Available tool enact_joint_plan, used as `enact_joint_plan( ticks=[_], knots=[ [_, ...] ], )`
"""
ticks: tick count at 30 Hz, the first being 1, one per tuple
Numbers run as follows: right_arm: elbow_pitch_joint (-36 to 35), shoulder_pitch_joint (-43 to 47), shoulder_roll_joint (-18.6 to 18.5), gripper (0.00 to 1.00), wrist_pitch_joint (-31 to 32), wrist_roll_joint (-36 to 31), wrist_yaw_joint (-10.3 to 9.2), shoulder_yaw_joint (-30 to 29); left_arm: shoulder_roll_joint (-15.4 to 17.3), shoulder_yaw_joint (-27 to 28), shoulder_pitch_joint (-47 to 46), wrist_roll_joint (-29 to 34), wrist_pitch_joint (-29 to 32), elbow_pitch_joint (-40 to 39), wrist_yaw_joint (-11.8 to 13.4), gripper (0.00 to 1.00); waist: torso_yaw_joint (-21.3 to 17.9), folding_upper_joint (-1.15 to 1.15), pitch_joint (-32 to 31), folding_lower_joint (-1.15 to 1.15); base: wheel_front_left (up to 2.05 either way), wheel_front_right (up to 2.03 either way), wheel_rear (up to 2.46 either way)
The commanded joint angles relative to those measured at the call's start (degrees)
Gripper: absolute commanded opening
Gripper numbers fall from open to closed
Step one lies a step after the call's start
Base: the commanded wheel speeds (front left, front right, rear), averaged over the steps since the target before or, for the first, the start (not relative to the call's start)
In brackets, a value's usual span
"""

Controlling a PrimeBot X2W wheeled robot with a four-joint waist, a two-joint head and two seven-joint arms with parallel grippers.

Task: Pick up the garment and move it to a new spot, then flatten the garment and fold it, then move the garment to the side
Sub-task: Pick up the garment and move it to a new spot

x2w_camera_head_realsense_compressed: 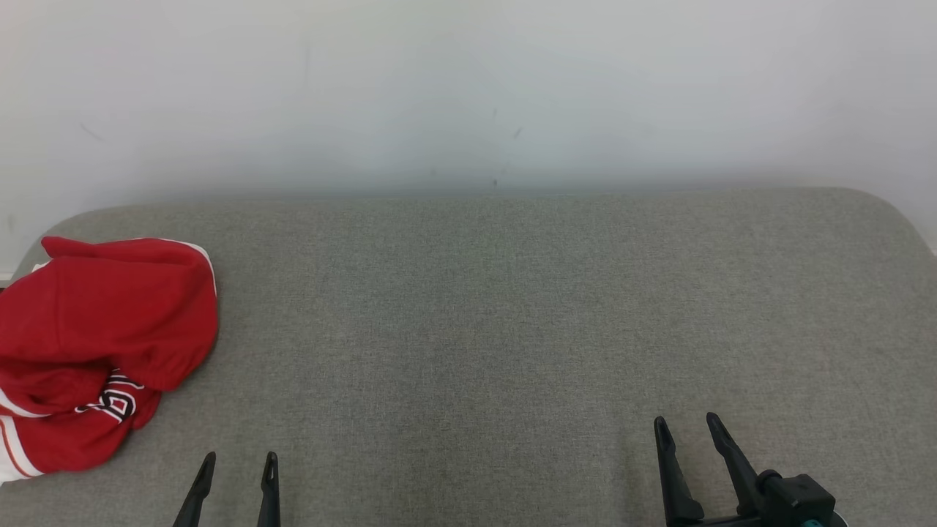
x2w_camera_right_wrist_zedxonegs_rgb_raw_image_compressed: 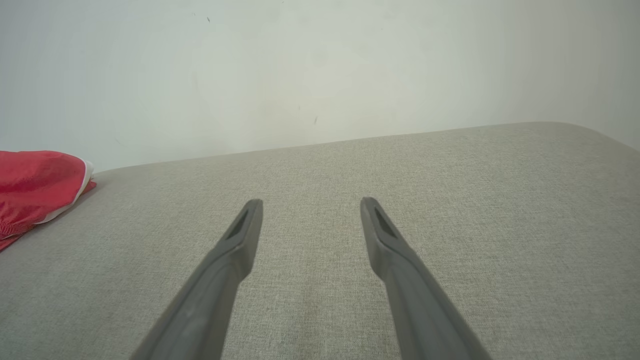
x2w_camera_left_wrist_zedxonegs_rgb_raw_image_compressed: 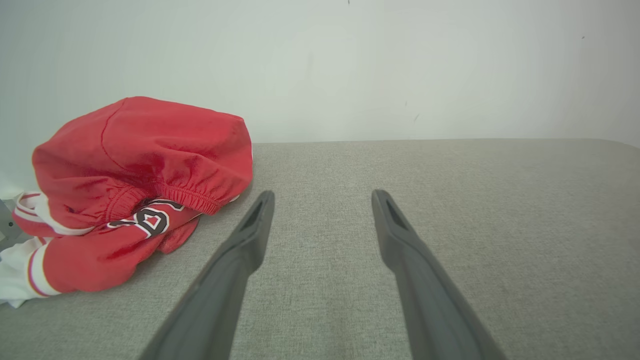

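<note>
Crumpled red white-trimmed garment point(x2w_camera_head_realsense_compressed: 102, 322) lay on coarse grey woven pad point(x2w_camera_head_realsense_compressed: 476, 315), near your left gripper point(x2w_camera_head_realsense_compressed: 239, 460), right gripper point(x2w_camera_head_realsense_compressed: 687, 421) well apart, fingers all spread.

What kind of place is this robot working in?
Likely a plain indoor test setup, though I can't be sure. A grey fabric-covered surface with rounded corners sits against a bare white wall, and one crumpled red garment lies at its left end.

The crumpled red fabric garment point(x2w_camera_head_realsense_compressed: 102, 344) with white trim and a black-and-white emblem lies bunched at the left edge.
</note>
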Motion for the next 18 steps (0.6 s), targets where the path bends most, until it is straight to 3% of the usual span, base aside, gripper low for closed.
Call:
enact_joint_plan(
  ticks=[1,11,18],
  knots=[
    [0.04,0.44,-0.07,1.00,-0.12,0.19,-0.12,0.14,0.02,0.11,0.34,-0.13,-0.12,0.12,-0.08,1.00,0.05,0.00,-0.02,0.00,0.00,0.00,0.00],
    [0.07,0.71,-0.07,1.00,-0.12,0.37,-0.12,0.30,-0.07,0.84,0.17,-0.11,-0.12,0.76,-0.03,1.00,1.03,0.00,-0.23,0.00,0.00,0.00,0.00],
    [0.24,1.33,-0.06,1.00,-0.12,0.62,-0.12,0.28,-0.27,1.87,-0.08,0.43,-0.12,1.53,-0.02,1.00,4.61,0.00,-0.55,0.00,0.00,0.00,0.00]
  ],
)
